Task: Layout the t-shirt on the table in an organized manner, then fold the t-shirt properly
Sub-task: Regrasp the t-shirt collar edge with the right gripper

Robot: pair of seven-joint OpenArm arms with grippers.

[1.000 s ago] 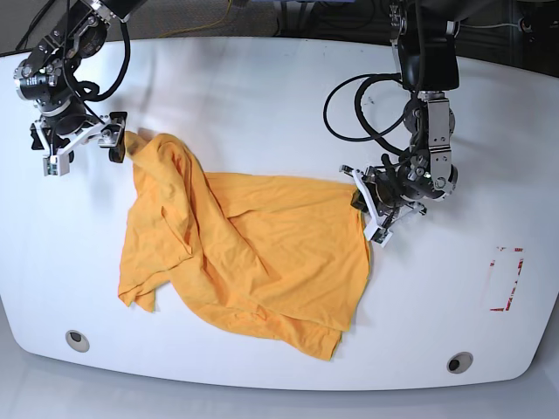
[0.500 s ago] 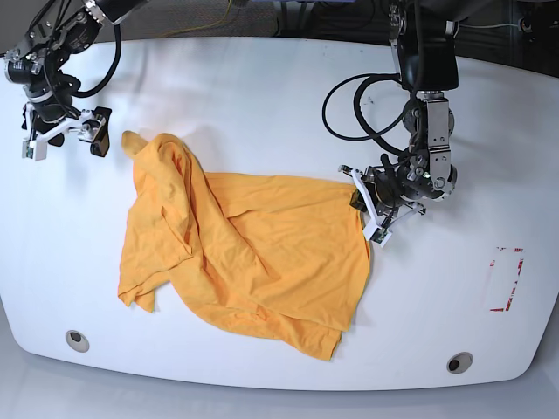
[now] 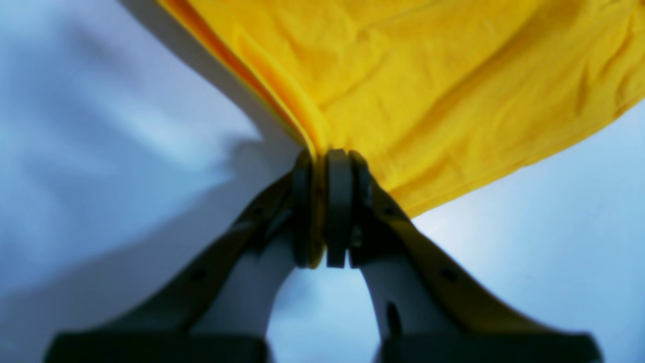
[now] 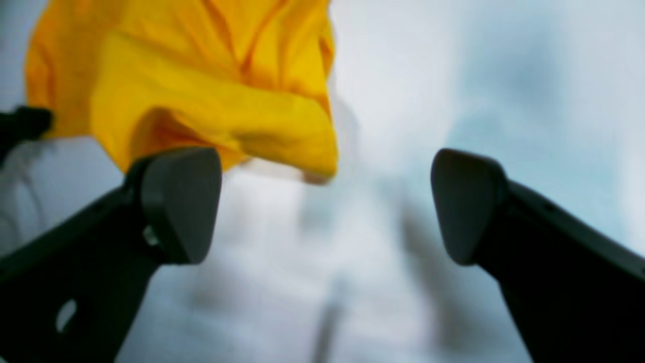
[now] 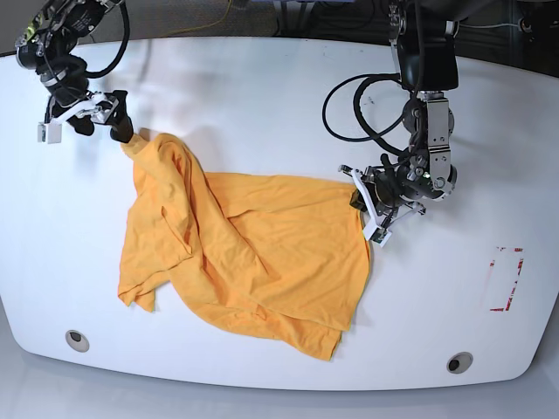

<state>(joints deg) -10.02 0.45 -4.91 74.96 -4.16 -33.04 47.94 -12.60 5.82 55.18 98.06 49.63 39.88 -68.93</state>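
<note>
The orange-yellow t-shirt (image 5: 249, 253) lies crumpled and partly folded over itself on the white table (image 5: 262, 96), left of centre. My left gripper (image 5: 365, 208) is shut on the shirt's right edge; in the left wrist view the left gripper (image 3: 325, 161) pinches a gathered bit of the t-shirt (image 3: 428, 75). My right gripper (image 5: 83, 127) stands open just left of the shirt's upper-left tip. In the blurred right wrist view the right gripper (image 4: 325, 201) holds nothing, and a fold of the t-shirt (image 4: 201, 91) lies beyond its left finger (image 4: 176, 201).
Two round grey grommets (image 5: 77, 340) (image 5: 459, 361) sit near the table's front edge. A red tape outline (image 5: 507, 279) marks the right side. Black cables (image 5: 349, 113) loop off the left arm above the shirt's right edge.
My right gripper swung away to the left, then came back toward the far edge, now beside the shirt's upper-left tip. The left arm and the shirt stayed put.
</note>
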